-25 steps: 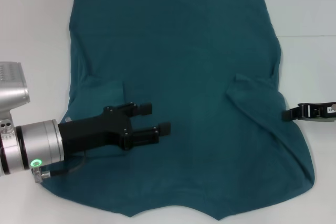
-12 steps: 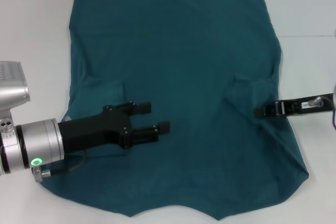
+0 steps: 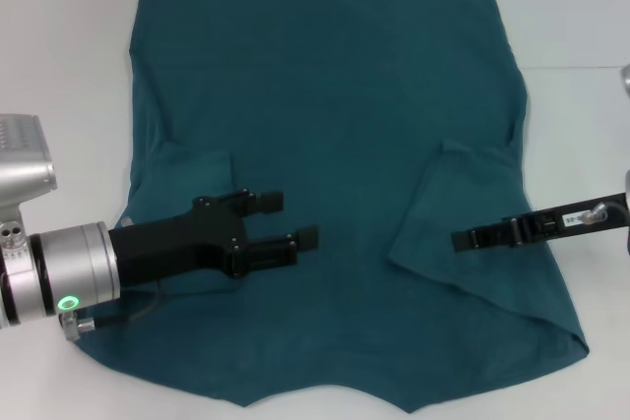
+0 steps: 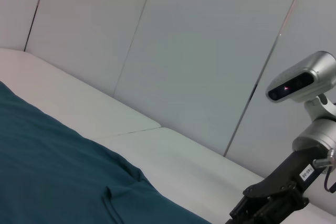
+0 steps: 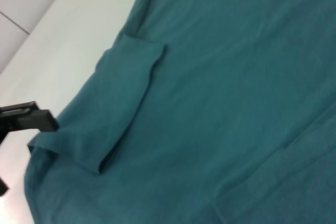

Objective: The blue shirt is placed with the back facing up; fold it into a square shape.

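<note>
The large dark teal-blue short-sleeved shirt of soft matte fabric lies spread flat on the white counter, plain side up, no lettering showing. It covers most of the head view, w/ a straight edge at the far side and a scalloped edge at the near side. Both sleeves are folded inward onto the body: the left sleeve flap lies flat near the left gripper, and the right sleeve flap forms a broad angled panel across the right side.

The left gripper, black w/ a silver wrist and green light ring, sits over the shirt's left-near area, jaws parted, nothing between them. It's well above the fabric, not touching it.

The right gripper, a slim black unit, reaches in from the right edge and sits at the right sleeve flap. Whether its jaws are open or closed on the fabric can't be told.

Right wrist view shows the left sleeve flap and a black fingertip by the shirt's edge. Left wrist view shows shirt fabric, the pale wall panels and the right arm farther off.
</note>
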